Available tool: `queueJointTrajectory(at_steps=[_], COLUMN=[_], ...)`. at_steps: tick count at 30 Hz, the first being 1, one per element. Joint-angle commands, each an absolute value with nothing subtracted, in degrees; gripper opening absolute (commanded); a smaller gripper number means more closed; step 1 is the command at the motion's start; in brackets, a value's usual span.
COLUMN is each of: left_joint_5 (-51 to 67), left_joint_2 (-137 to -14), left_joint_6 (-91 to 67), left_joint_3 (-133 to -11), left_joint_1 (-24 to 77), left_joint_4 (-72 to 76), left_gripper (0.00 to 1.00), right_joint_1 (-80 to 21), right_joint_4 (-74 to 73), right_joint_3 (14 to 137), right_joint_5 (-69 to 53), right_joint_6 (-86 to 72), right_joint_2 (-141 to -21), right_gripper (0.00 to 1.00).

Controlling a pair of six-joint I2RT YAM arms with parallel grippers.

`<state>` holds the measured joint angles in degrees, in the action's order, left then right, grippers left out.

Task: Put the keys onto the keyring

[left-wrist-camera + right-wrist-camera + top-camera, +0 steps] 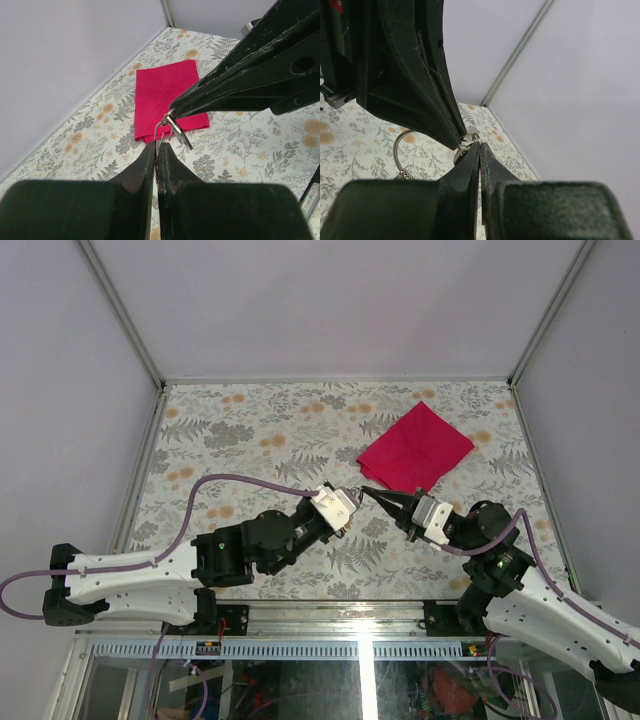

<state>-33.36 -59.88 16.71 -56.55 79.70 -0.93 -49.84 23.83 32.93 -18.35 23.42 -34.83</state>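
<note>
At the near edge, the two arms reach inward over the floral surface (250,430), and a purple cable (230,478) arcs over the left one. Their tips meet well above the surface, near its middle and slightly right. From above the meeting point is too small to read, and the left fingers are mostly hidden under the wrist's white housing.

The left gripper (157,146) is nearly closed, and a thin silver wire runs into the seam between its fingers. That wire is the keyring (160,131), pinched at its edge and standing up out of the tips. Only a short bend of it shows in the left wrist view. In the right wrist view a larger arc of the loop curves out to the left, partly hidden behind the left fingers.

The right gripper (479,146) is closed, its points touching the top of the wire. Whether it actually clamps the wire cannot be told, since the contact is tiny and blurred.

A small dark metal piece (181,139) hangs beside the wire; what it is cannot be made out.

Farther off, a red cloth (415,448) lies flat on the far right of the surface, its near corner hidden behind the right gripper in the left wrist view.
</note>
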Motion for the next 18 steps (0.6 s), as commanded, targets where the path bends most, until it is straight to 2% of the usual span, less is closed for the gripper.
queueJointTrajectory(at_steps=[1,11,18], left_joint_5=[-30.5,-24.4,-22.2], left_joint_2=[-59.2,-58.0,-57.9], left_joint_6=[16.5,18.8,19.1], left_joint_3=[-58.8,-58.6,-58.6], left_joint_1=[79.5,79.5,79.5], left_joint_4=[0.0,-3.6,-4.3], left_gripper=[0.0,0.0,0.0], right_joint_1=[-49.6,-49.6,-49.6], right_joint_4=[24.2,9.0,2.6], right_joint_3=[35.8,42.5,46.1], right_joint_5=[-17.3,-22.1,-23.6], right_joint_6=[24.9,29.0,31.4], right_joint_2=[-34.5,-34.2,-35.0], right_gripper=[0.0,0.0,0.04])
